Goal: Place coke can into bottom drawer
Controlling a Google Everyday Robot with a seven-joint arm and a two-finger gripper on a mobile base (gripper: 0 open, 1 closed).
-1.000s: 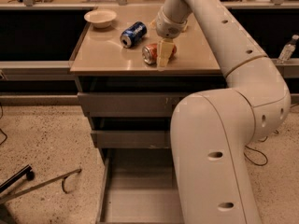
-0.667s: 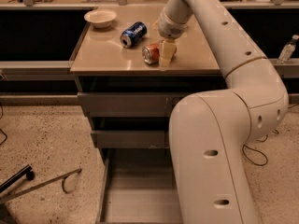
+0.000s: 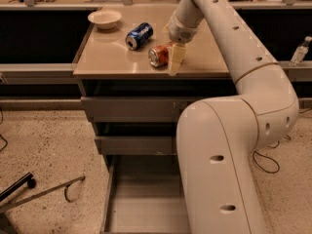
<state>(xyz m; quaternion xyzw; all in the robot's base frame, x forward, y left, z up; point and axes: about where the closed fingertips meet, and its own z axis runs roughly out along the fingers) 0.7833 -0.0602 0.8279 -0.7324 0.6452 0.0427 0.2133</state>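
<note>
1. The coke can (image 3: 159, 56) lies on its side on the table (image 3: 112, 65), near the front edge.
2. The gripper (image 3: 173, 58) is right against the coke can, on its right.
3. The other can (image 3: 139, 35) lies behind the coke can, a bit left.
4. The bowl (image 3: 105, 18) sits at the back left corner.
5. The bottom drawer (image 3: 141, 204) is under the table, lowest, and sticks out to the front.

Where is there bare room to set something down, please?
Bare: the tabletop front-left, bordered by the bowl, the blue can and the coke can; the bottom drawer floor left of the arm. Crowded: mid-table, where the gripper sits beside the coke can.
</note>
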